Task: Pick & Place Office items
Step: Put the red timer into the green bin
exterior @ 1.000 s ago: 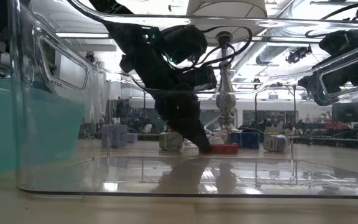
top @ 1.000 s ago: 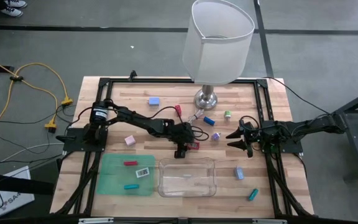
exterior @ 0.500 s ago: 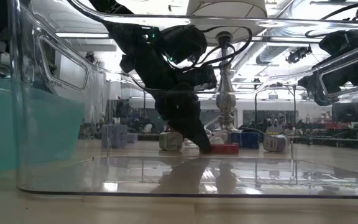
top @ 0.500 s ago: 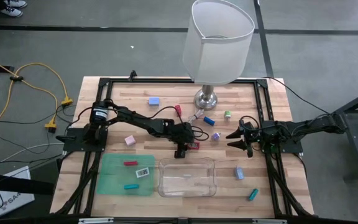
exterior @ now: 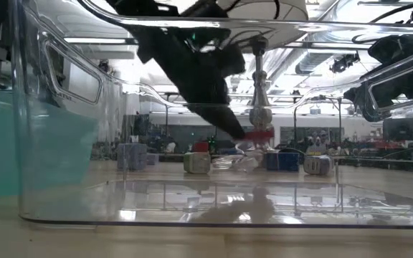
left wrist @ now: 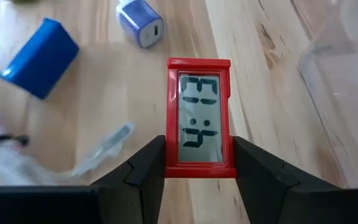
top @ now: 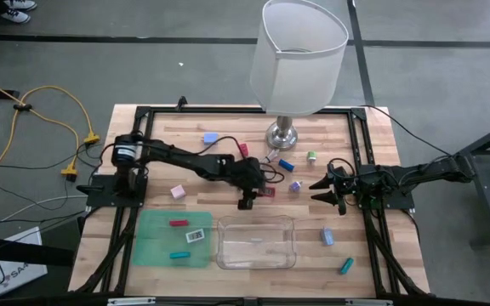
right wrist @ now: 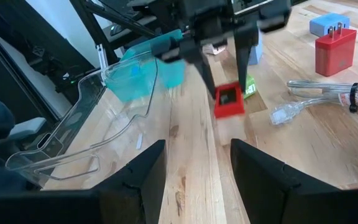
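My left gripper (top: 258,192) hovers over the table's middle, just beyond the clear tray (top: 257,241), shut on a small red-framed digital clock (left wrist: 199,115). The clock also shows in the low view (exterior: 260,134) and the right wrist view (right wrist: 229,101). My right gripper (top: 321,189) waits open at the table's right side, pointing toward the clock. Other small pieces lie flat on the wood: a purple one (top: 295,185), a blue block (top: 286,165), a red plug (top: 244,150), a pink piece (top: 177,191), a light blue piece (top: 327,236) and a teal stick (top: 346,266). My left gripper pinches the red clock between its two fingers (left wrist: 148,168) at the frame's long sides, near one short end (left wrist: 199,167). The fingers slant down from the table's left. The clock is lifted clear of the table, its display end sticking out beyond the fingertips.
A big white-shaded lamp stands on its silver base (top: 282,133) near the far edge. A bagged cable (left wrist: 98,149) lies below the clock. The green mat (top: 153,246) at near left carries red, white and teal pieces. A black frame borders the table.
My left gripper has risen and moved a little toward the far edge, staying shut on the red clock. The clock, which lay on the table a second ago, now hangs clear above it. The right arm has kept still.
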Controlling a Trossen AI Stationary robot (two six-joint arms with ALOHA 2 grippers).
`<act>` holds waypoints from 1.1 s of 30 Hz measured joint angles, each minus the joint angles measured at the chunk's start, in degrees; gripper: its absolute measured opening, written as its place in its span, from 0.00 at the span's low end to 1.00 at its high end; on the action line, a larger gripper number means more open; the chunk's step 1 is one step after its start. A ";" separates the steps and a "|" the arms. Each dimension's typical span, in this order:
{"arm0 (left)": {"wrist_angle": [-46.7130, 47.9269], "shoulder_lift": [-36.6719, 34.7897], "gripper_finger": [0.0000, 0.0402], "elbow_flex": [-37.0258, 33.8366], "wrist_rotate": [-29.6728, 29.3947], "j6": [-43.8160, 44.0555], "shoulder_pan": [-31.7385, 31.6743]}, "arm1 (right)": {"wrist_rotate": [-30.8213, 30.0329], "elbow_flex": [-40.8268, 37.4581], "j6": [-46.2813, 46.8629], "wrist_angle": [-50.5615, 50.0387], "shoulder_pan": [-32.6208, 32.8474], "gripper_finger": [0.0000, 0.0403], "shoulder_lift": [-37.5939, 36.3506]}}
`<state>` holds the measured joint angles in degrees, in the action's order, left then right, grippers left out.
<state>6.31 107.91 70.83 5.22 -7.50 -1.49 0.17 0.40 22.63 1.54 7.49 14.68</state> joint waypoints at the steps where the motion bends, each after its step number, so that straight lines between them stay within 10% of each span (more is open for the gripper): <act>1: 1.13 -0.99 0.39 0.00 -0.34 -0.21 -0.13 | 0.01 0.00 0.00 0.00 0.00 0.41 0.00; 21: 10.77 -20.54 0.39 -8.76 -1.81 3.40 2.54 | 0.01 0.00 0.00 0.00 0.00 0.41 0.01; 33: 9.97 -35.72 0.39 -21.87 -12.54 13.92 14.81 | 0.01 0.00 0.00 0.02 0.00 0.41 -0.01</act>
<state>16.28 72.19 48.96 -7.32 6.41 13.31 0.19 0.40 22.63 1.56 7.49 14.68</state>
